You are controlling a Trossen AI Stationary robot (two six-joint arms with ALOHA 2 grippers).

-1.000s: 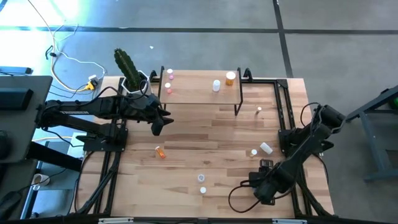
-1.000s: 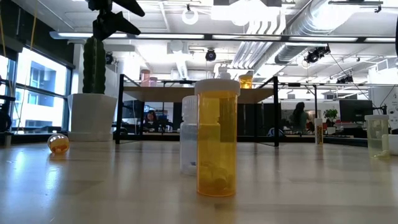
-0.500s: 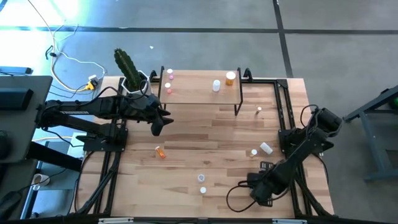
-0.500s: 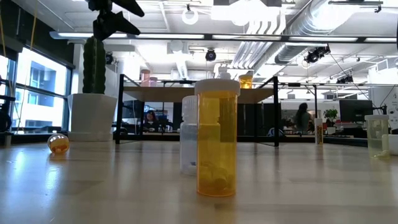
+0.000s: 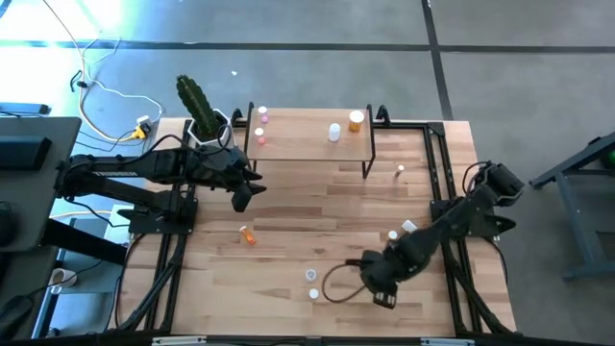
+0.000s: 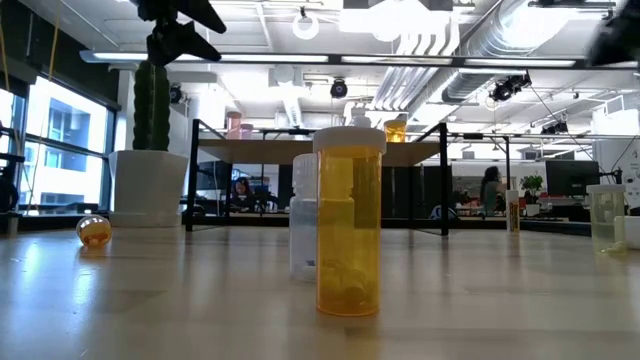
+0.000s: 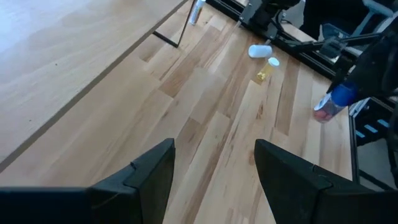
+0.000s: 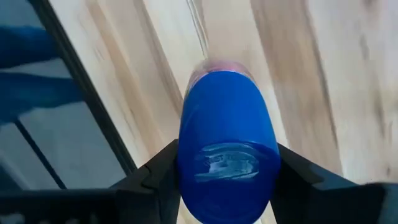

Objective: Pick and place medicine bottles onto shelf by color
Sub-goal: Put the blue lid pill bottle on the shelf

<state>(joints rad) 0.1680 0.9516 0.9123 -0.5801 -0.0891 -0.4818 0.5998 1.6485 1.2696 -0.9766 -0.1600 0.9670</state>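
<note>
My right hand is clamped on the blue bottle, low over the table's near right side, ready to carry it. Left hand hangs spread and empty beside the shelf, waiting.

Right up front there's an orange pill bottle with a white cap standing upright on the wood surface, and a clear bottle just behind it. Another orange bottle lies on its side far left, near the white cactus pot. The shelf sits behind, with a pink bottle and an orange one on top.
</note>
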